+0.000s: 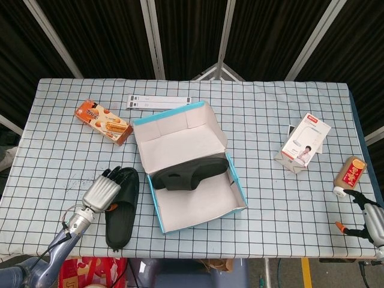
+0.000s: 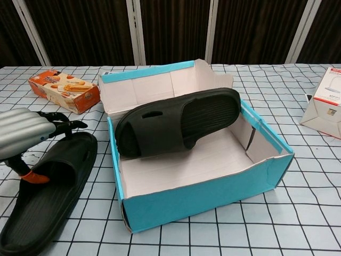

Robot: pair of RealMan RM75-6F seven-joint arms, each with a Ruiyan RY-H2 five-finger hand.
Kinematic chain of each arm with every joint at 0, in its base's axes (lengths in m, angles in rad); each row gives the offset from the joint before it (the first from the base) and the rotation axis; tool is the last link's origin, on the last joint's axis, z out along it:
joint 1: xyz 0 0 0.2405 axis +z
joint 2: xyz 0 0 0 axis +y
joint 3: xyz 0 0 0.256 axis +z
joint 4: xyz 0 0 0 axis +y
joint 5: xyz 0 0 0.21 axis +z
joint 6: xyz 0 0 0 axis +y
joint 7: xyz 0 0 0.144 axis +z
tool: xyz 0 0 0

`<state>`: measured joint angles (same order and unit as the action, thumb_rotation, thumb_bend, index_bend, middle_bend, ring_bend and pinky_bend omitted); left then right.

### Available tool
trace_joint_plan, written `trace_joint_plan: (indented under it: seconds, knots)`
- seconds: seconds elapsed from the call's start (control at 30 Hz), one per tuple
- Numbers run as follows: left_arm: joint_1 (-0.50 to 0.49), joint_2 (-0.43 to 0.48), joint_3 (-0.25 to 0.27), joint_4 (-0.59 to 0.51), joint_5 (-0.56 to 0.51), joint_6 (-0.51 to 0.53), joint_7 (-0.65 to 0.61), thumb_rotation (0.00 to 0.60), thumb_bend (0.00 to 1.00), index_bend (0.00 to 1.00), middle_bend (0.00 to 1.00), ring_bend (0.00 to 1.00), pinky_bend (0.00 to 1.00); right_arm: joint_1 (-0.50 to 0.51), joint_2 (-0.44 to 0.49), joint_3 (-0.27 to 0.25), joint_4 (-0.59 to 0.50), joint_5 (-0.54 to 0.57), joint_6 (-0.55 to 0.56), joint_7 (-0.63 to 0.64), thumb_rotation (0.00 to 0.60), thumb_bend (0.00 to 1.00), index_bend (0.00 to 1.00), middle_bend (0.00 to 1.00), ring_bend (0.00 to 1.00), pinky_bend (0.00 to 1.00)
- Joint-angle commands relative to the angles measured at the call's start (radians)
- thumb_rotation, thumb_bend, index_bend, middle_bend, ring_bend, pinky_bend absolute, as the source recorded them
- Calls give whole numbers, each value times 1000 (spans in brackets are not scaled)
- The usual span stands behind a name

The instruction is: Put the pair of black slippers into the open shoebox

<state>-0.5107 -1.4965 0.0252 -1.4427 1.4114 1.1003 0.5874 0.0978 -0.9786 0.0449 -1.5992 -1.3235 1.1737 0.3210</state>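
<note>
Slipper (image 1: 122, 209) lies lengthwise toward your desk's near-left edge, directly under your left robot hand (image 1: 103, 191), whose fingers drape its strap; grip unconfirmed.

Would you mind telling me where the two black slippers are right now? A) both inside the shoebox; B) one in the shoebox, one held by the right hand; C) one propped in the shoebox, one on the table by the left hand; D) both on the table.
C: one slipper leans across the shoebox, the other slipper lies on the table under the left hand.
</note>
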Motion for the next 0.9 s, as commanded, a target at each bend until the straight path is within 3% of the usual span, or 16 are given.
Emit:
trace_joint_plan:
  seconds: [0.03,0.2,0.53,0.9]
  knots:
    - [-2,-8,0,8,-3,-7,13,588,201,0,269,110,243,0,0,0,1,1,0,1,600,233,211,202,252,213]
    - [-4,-19,0,18,-12,-17,40,600,214,9,305,111,243,0,0,0,1,-1,0,3,600,234,211,203,252,213]
    - [0,-12,-2,15,-5,0,71,600,338,82,390,132,243,0,1,-1,1,-3,0,4,600,234,211,203,253,213]
    - [10,34,1,-22,53,60,89,600,384,107,403,143,243,0,1,-1,0,-1,1,2,600,234,211,203,252,213]
